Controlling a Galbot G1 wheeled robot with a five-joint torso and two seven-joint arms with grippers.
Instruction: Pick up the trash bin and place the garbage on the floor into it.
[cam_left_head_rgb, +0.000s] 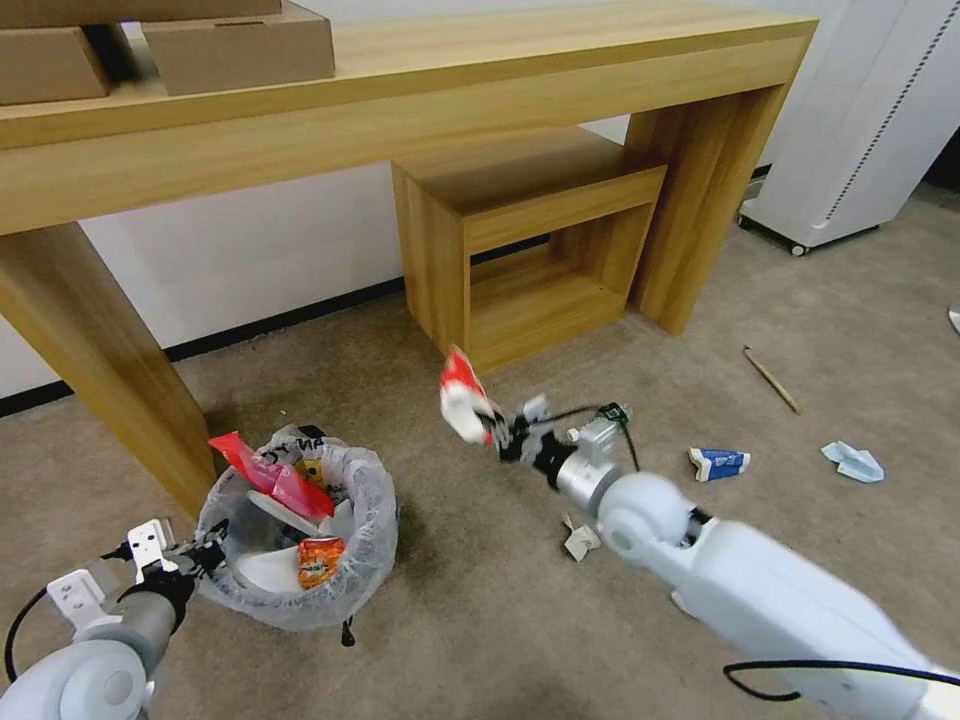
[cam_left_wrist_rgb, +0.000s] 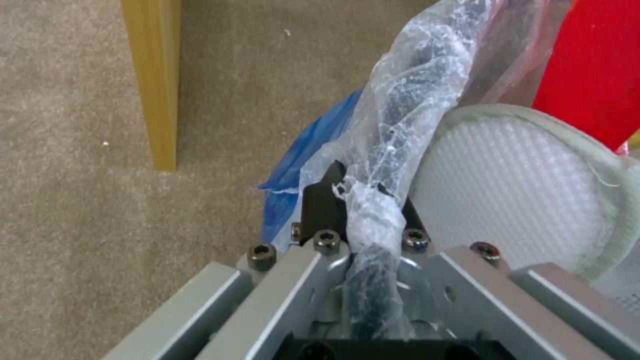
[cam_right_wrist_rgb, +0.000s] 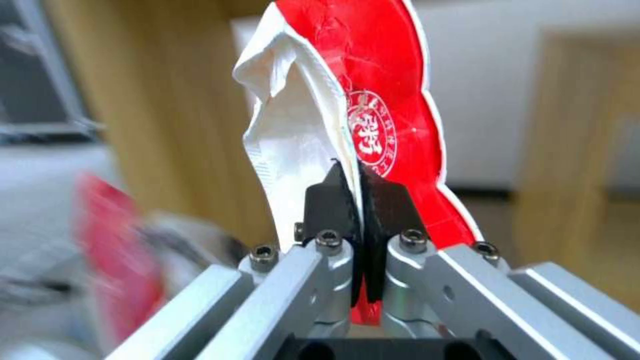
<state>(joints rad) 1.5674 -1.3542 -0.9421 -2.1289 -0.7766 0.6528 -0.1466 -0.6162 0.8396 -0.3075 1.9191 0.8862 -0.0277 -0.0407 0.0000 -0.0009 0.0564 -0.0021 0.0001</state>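
The trash bin (cam_left_head_rgb: 372, 530), black with a crinkly white bag liner, stands on the beige floor (cam_left_head_rgb: 480, 620) by the table leg. My left gripper (cam_left_head_rgb: 205, 555) is shut on its rim; in the left wrist view the fingers (cam_left_wrist_rgb: 363, 195) pinch rim and bag. Inside lie a red bag (cam_left_head_rgb: 270, 475), a white slipper (cam_left_wrist_rgb: 513, 185) and an orange wrapper (cam_left_head_rgb: 318, 560). My right gripper (cam_left_head_rgb: 495, 425) hovers right of the bin, shut on a red-and-white wrapper (cam_left_head_rgb: 462, 395), (cam_right_wrist_rgb: 373, 100). A blue-white carton (cam_left_head_rgb: 718, 462), a pale blue mask (cam_left_head_rgb: 853, 461), a wooden stick (cam_left_head_rgb: 770, 380) and crumpled paper (cam_left_head_rgb: 580, 540) lie on the carpet.
A long wooden table (cam_left_head_rgb: 420, 90) spans the back, its left leg (cam_left_head_rgb: 110, 370) close behind the bin. A small wooden shelf cube (cam_left_head_rgb: 530, 260) sits under it. Cardboard boxes (cam_left_head_rgb: 240, 45) rest on top. A white wheeled cabinet (cam_left_head_rgb: 860, 130) stands at the right.
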